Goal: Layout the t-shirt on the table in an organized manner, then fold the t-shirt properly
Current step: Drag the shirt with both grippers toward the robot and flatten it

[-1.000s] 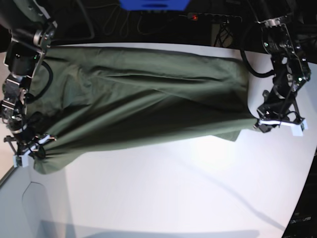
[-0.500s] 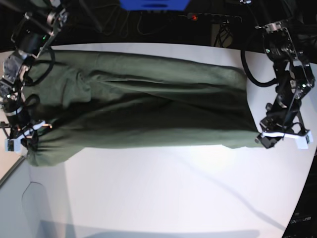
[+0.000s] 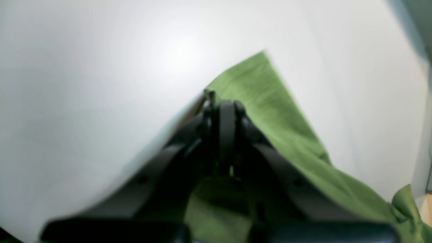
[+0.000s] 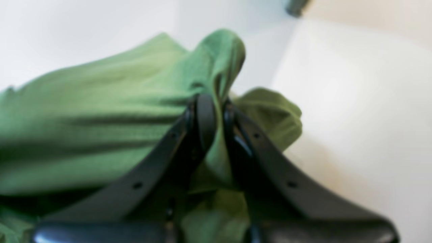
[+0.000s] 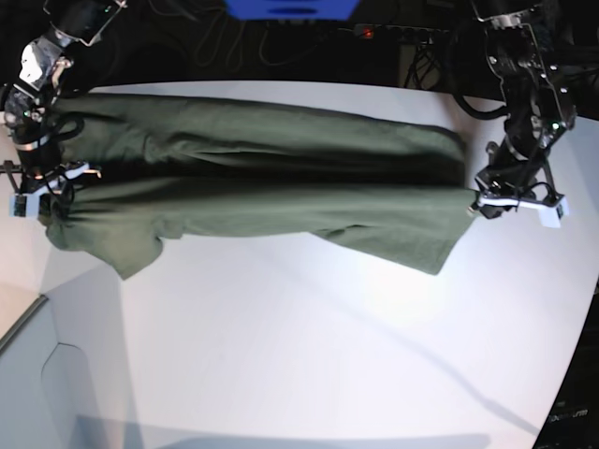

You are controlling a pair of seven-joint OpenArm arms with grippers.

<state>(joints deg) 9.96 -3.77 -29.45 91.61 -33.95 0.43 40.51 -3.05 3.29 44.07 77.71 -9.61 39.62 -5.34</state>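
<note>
The olive-green t-shirt [image 5: 262, 201] is stretched wide across the far half of the white table [image 5: 328, 355], held up at both ends, its lower edge sagging onto the tabletop. My left gripper [image 5: 479, 206] at the right of the base view is shut on the shirt's right end; in the left wrist view the shut gripper [image 3: 222, 104] pinches green cloth [image 3: 270, 111]. My right gripper [image 5: 51, 182] at the left is shut on the other end; in the right wrist view the shut gripper [image 4: 212, 108] grips bunched cloth [image 4: 101, 111].
A blue box [image 5: 290, 7] and a power strip [image 5: 402, 33] with cables sit behind the table's far edge. The table's curved edge runs down the right side [image 5: 576, 355]. A lower pale surface [image 5: 23, 374] lies at the front left.
Both grippers have moved away from the front edge toward the far side, carrying the shirt with them. The shirt's held edge is higher and a flap now hangs at the lower right.
</note>
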